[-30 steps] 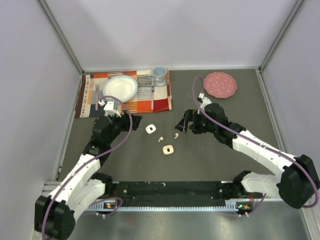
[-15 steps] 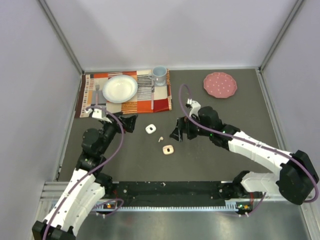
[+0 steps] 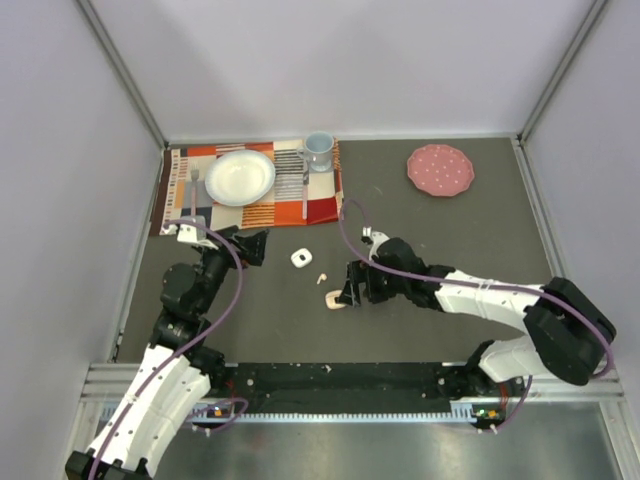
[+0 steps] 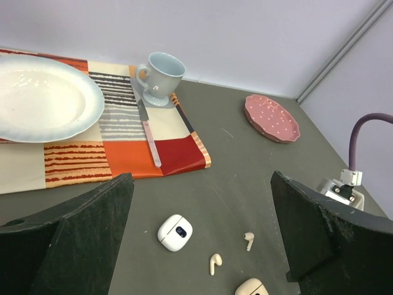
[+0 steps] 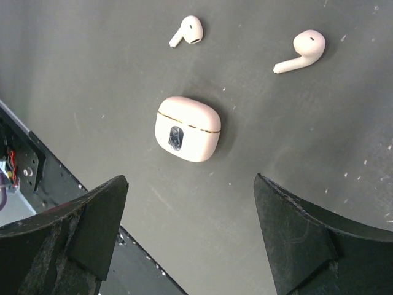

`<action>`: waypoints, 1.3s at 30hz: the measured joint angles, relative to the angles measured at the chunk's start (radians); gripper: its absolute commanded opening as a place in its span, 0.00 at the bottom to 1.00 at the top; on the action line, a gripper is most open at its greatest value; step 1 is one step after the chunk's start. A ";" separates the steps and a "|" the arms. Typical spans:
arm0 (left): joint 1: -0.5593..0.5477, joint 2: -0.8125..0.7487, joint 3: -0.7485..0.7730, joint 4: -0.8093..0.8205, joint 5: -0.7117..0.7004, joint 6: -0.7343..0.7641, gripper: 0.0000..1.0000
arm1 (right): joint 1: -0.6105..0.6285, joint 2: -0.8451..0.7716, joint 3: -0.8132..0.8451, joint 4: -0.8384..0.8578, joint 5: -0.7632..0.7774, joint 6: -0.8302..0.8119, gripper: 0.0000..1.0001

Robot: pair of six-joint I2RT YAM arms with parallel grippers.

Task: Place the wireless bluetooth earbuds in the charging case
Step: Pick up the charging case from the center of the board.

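Two small white earbuds (image 4: 214, 263) (image 4: 248, 239) lie loose on the dark table. In the right wrist view these earbuds (image 5: 189, 29) (image 5: 302, 51) lie just beyond a closed pinkish charging case (image 5: 187, 128). A closed white charging case (image 4: 175, 232) lies left of them. My right gripper (image 5: 190, 181) hovers open above the pinkish case (image 3: 334, 300), touching nothing. My left gripper (image 4: 201, 184) stands wide open and empty, back left of the white case (image 3: 300, 258). From above only one earbud (image 3: 322, 278) shows; my right gripper (image 3: 350, 287) covers the other.
A striped placemat (image 3: 320, 205) at the back left carries a white plate (image 3: 240, 177), a blue cup (image 3: 318, 150), a fork and a knife. A pink dotted plate (image 3: 440, 169) sits at the back right. A black rail (image 3: 340, 385) runs along the near edge.
My right gripper moved left and nearer, coming over the pinkish case, its jaws narrowing a little. My left gripper opened wide and drew back slightly to the left.
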 measured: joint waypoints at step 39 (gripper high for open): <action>0.000 0.054 -0.029 0.008 -0.010 0.001 0.99 | 0.146 0.204 0.115 0.080 -0.015 0.023 0.72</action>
